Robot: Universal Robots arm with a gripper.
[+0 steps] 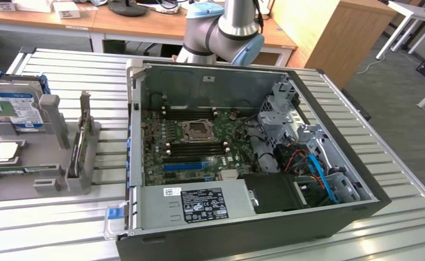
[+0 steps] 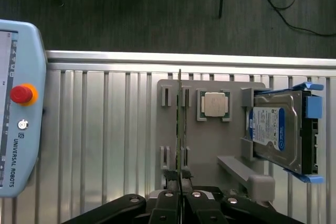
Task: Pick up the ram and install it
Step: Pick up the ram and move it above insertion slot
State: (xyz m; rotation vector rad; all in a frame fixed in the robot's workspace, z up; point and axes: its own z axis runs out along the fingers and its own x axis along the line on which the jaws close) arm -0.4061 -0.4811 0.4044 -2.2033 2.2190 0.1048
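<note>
The ram (image 2: 180, 124) appears edge-on as a thin green stick, and my gripper (image 2: 179, 176) is shut on one end of it. The stick hangs well above the grey parts holder (image 2: 210, 153), over the slotted posts between which it lines up. In the exterior view the open computer case (image 1: 270, 76) lies on its side on the slatted table. Its green motherboard (image 1: 190, 147) faces up, with dark memory slots (image 1: 192, 142) beside the processor socket. A section of the arm (image 1: 223, 32) rises behind the case.
On the holder sit a processor chip (image 2: 213, 104) and a blue-labelled hard drive (image 2: 275, 129); the exterior view also shows an upright card with a metal bracket (image 1: 81, 141). A teach pendant (image 2: 18, 108) lies on the slatted table. Cables and drive cages (image 1: 307, 157) crowd the case's right side.
</note>
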